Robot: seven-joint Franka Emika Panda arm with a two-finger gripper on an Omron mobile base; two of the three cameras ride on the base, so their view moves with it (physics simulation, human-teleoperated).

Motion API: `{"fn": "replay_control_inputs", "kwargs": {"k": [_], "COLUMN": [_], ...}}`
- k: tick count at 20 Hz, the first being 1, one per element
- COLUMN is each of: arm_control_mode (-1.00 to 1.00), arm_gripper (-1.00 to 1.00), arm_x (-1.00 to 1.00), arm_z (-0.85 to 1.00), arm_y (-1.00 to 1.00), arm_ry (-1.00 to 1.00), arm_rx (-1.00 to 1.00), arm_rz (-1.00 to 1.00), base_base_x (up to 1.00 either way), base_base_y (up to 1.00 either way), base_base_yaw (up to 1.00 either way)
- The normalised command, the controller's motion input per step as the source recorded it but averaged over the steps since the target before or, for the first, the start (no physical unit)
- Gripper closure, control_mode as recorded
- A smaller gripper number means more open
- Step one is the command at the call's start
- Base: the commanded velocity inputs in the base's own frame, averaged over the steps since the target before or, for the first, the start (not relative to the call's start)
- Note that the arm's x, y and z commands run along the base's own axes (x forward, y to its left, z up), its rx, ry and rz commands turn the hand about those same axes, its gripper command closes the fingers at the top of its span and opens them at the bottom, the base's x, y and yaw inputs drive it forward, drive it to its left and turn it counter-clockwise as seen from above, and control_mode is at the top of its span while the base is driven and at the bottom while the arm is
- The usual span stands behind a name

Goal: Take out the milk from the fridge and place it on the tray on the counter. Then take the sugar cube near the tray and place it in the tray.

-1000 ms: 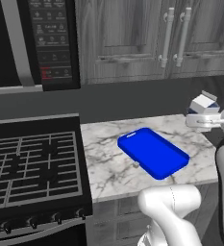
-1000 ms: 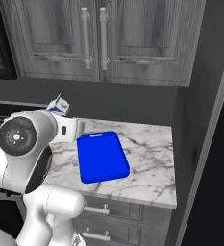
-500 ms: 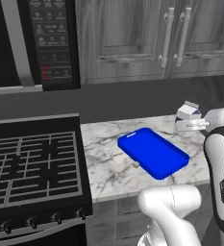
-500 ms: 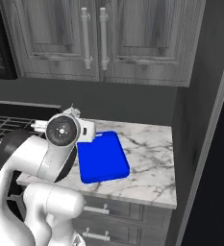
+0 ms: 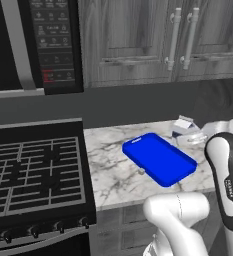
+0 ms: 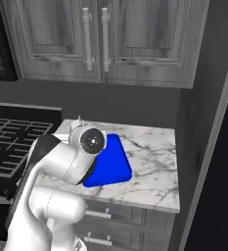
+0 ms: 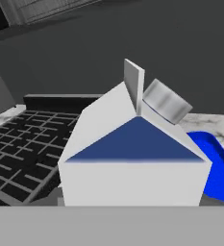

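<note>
White gable-top milk — dark blue panel, grey cap.

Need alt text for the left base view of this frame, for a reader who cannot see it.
The milk carton is carried at the end effector just past the far right end of the blue tray, which lies on the marble counter. A black stove stands to the left, under grey cabinets.

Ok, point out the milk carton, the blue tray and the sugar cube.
milk carton (image 7: 132, 163), hand view, its white and blue front face.
blue tray (image 5: 160, 159), left base view, its flat middle.
sugar cube (image 5: 141, 171), left base view, the small speck beside the tray's near edge.
</note>
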Motion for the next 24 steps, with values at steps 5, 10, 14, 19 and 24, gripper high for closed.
{"fn": "replay_control_inputs", "kwargs": {"k": [5, 10, 14, 19, 24], "arm_control_mode": [-1.0, -1.0, -1.0, -1.0, -1.0], "arm_gripper": [1.0, 1.0, 1.0, 1.0, 1.0], "arm_x": [0.4, 0.44, 0.47, 0.48, 0.43], "arm_z": [-0.49, -0.54, -0.52, -0.42, -0.31], "arm_y": [0.0, 0.0, 0.0, 0.0, 0.0], "arm_ry": [0.0, 0.0, 0.0, 0.02, 0.05], "arm_rx": [-0.04, -0.03, -0.01, -0.01, 0.0], "arm_rz": [0.04, 0.07, 0.05, 0.04, 0.0], "base_base_x": [0.0, 0.0, 0.0, 0.0, 0.0], "base_base_y": [0.0, 0.0, 0.0, 0.0, 0.0], "base_base_yaw": [0.0, 0.0, 0.0, 0.0, 0.0]}}
